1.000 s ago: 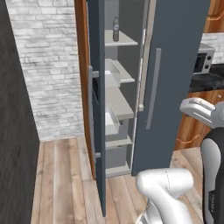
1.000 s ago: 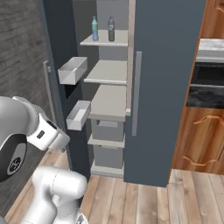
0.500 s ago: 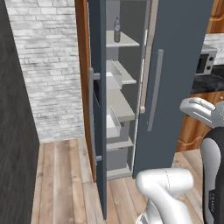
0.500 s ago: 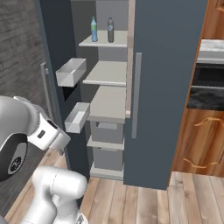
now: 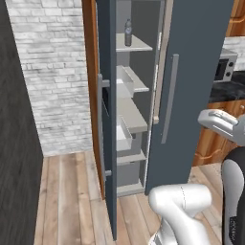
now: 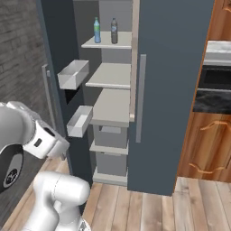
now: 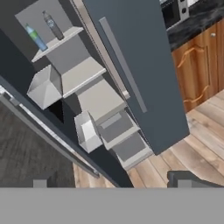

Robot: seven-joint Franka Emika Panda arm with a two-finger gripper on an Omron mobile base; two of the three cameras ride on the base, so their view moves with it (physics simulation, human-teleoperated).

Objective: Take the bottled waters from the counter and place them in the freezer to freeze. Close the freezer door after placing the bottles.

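gripper [image 7: 109,183] spread wide and holding nothing, well apart from the freezer door [image 7: 43,131] standing ajar.

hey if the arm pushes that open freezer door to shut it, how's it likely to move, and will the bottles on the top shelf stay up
The freezer door is a tall rigid slab, so it should probably swing stiffly on its hinge rather than flex. It carries two white bins, so it likely feels somewhat heavy. The bottled waters are slim and upright on the top shelf, so a hard slam might tip them.
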